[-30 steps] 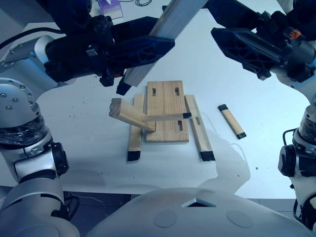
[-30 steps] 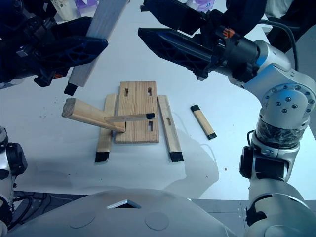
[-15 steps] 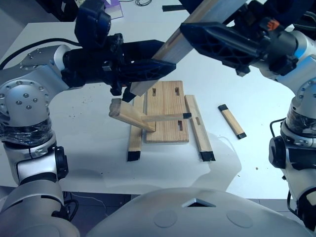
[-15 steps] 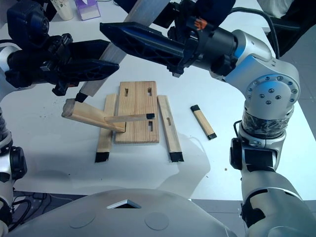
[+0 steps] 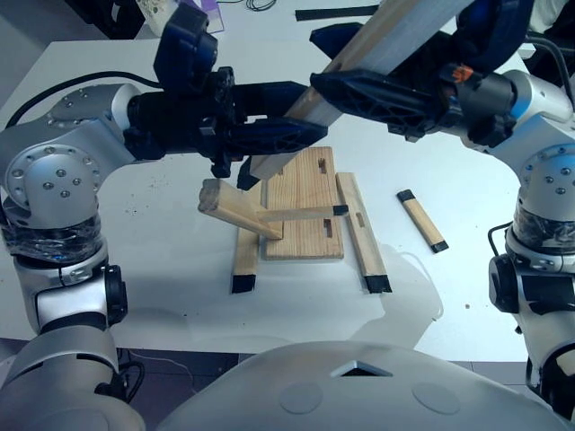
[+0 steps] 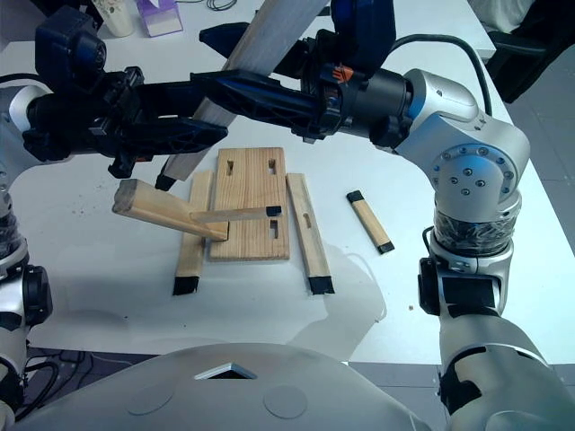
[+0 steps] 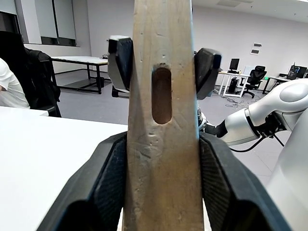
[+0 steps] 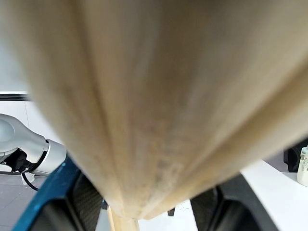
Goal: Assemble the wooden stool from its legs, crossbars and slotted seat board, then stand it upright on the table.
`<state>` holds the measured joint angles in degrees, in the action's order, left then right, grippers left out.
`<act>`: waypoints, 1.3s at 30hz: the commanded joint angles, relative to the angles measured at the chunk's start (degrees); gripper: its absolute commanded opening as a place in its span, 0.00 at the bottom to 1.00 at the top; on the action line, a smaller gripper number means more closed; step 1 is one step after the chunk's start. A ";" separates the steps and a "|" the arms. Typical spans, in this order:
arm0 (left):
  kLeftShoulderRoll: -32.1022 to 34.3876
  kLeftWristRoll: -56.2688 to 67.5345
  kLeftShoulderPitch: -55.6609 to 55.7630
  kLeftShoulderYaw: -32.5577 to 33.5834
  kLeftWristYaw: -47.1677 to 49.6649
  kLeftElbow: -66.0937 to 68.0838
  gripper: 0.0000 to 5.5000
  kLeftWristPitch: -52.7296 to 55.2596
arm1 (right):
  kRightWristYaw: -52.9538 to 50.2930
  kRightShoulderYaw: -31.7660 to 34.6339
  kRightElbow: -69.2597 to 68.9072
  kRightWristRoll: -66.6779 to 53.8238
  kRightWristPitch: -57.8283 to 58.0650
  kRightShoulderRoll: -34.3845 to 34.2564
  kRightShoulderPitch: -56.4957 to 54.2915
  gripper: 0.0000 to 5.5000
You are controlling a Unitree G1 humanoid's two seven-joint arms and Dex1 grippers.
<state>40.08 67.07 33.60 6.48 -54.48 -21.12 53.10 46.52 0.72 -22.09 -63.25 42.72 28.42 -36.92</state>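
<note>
A long wooden leg (image 5: 359,63) hangs tilted above the table, its slot (image 7: 161,94) facing the left wrist camera. My left gripper (image 5: 314,110) is shut on its lower part, high above the slotted seat board (image 5: 301,202). My right gripper (image 5: 328,63) grips the same leg higher up, its pads (image 7: 207,67) against both sides. The board lies flat, with a leg (image 5: 244,242) along its left side and another leg (image 5: 362,233) along its right. A fourth leg (image 5: 235,208) with a crossbar (image 5: 305,213) stuck in it stands upright in a slot of the board.
A short crossbar (image 5: 421,220) with black ends lies alone on the table (image 5: 162,242), right of the board. A bottle (image 6: 112,13) and a purple box (image 6: 162,13) stand at the far back left. The table's front and left areas are bare.
My right gripper swung in from the right and closed around the leg's upper part. My left gripper carried the leg lower, toward the seat board. The parts on the table stayed put.
</note>
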 commanded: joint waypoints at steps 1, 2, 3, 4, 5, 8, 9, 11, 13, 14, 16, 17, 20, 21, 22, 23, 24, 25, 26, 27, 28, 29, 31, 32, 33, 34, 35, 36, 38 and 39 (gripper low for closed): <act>-0.29 -0.67 2.54 1.26 0.28 1.48 0.37 -1.19 | 1.87 -1.81 0.58 5.02 0.44 2.93 1.76 0.39; -0.45 -0.95 2.72 1.36 0.30 1.67 0.37 -1.34 | 2.23 -1.88 0.87 5.28 0.22 3.12 1.77 0.39; -0.62 -1.23 2.84 1.50 0.43 1.86 0.37 -1.53 | 2.52 -1.93 1.09 5.46 0.01 3.31 1.78 0.39; -0.81 -1.56 2.77 1.68 0.58 2.07 0.37 -1.75 | 2.89 -1.99 1.26 5.64 -0.23 3.51 1.89 0.39; -0.99 -1.88 2.69 1.88 0.82 2.27 0.37 -1.97 | 3.22 -1.98 1.42 5.68 -0.40 3.69 1.94 0.39; -1.81 -2.92 2.59 2.35 1.84 2.90 0.37 -2.50 | 3.60 -1.71 1.83 5.70 -0.85 3.85 1.83 0.39; -2.12 -3.25 2.62 2.48 2.10 3.04 0.37 -2.58 | 3.65 -1.59 2.00 5.75 -1.01 3.80 1.70 0.39; -2.71 -3.93 2.56 2.74 2.45 3.26 0.37 -2.72 | 3.56 -1.26 2.38 5.83 -1.49 3.45 1.34 0.39; -3.38 -5.08 2.38 2.80 2.90 3.84 0.37 -3.11 | 3.06 -0.83 2.87 5.99 -2.17 2.81 0.81 0.39; -3.66 -5.71 2.35 2.78 3.18 4.23 0.37 -3.33 | 2.93 -0.69 3.07 6.06 -2.47 2.61 0.55 0.39; -4.27 -7.33 2.45 2.71 3.78 5.28 0.37 -4.03 | 2.66 -0.45 3.40 6.49 -3.15 2.44 0.19 0.39; -4.56 -8.08 2.50 2.74 4.06 5.90 0.37 -4.26 | 2.45 -0.21 3.63 6.65 -3.41 2.40 0.02 0.39; -5.18 -11.01 2.62 2.40 4.59 8.22 0.37 -5.55 | 1.90 0.38 5.11 8.07 -4.93 2.51 -0.39 0.39; -5.26 -11.78 2.62 2.25 4.56 8.77 0.37 -5.94 | 1.83 0.45 5.50 8.48 -5.39 2.56 -0.44 0.39; -5.36 -12.46 2.72 2.15 4.56 9.32 0.37 -6.30 | 1.70 0.57 5.85 8.73 -5.71 2.60 -0.55 0.39; -5.47 -12.93 2.85 2.12 4.65 9.92 0.37 -6.53 | 1.54 0.64 6.16 9.02 -6.02 2.62 -0.63 0.39; -5.53 -13.57 3.01 2.03 4.67 10.54 0.37 -6.97 | 1.44 0.56 6.55 9.59 -6.42 2.71 -0.76 0.39; -5.61 -14.17 3.03 1.97 4.76 11.07 0.37 -7.41 | 1.33 0.41 6.80 10.23 -6.88 2.77 -0.74 0.39; -5.67 -14.59 3.04 1.95 4.81 11.59 0.37 -7.75 | 1.23 0.19 7.04 10.89 -7.33 2.79 -0.72 0.39; -5.67 -15.05 3.08 1.86 4.75 12.09 0.37 -8.13 | 1.10 0.03 7.31 11.42 -7.68 2.80 -0.77 0.40; -5.66 -15.59 3.07 1.76 4.70 12.57 0.38 -8.55 | 0.96 -0.09 7.56 11.95 -7.97 2.74 -0.79 0.40; -5.67 -15.99 3.10 1.67 4.75 12.99 0.38 -8.88 | 0.82 -0.17 7.82 12.43 -8.24 2.70 -0.85 0.40; -5.70 -17.03 3.20 1.38 4.97 14.00 0.38 -9.71 | 0.46 -0.35 8.43 13.53 -8.83 2.61 -1.02 0.40; -5.69 -17.93 3.14 1.04 5.04 14.46 0.38 -10.36 | 0.11 -0.35 8.82 14.08 -9.17 2.49 -1.09 0.40; -5.72 -18.77 3.13 0.71 5.22 14.81 0.38 -10.90 | -0.19 -0.31 9.17 14.53 -9.43 2.35 -1.19 0.40; -5.77 -19.41 3.17 0.43 5.37 15.09 0.38 -11.24 | -0.44 -0.28 9.52 14.96 -9.67 2.22 -1.30 0.40; -5.71 -20.15 3.20 -0.04 5.30 15.29 0.38 -11.75 | -0.74 -0.29 9.82 15.55 -10.03 2.06 -1.36 0.40; -5.48 -21.53 3.16 -0.92 5.36 15.54 0.38 -12.64 | -1.10 -0.27 10.22 16.04 -10.38 1.80 -1.48 0.40; -5.00 -23.13 3.45 -2.20 6.41 16.38 0.39 -12.58 | -1.85 -0.18 10.66 16.82 -10.82 1.40 -1.70 0.40; -4.88 -23.47 3.61 -2.48 6.99 16.70 0.39 -12.27 | -2.09 -0.13 10.77 17.08 -10.95 1.26 -1.77 0.40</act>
<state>32.52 52.59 37.02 2.24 -56.64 -10.47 40.88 48.96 -0.07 -11.28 -54.92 34.34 27.58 -38.96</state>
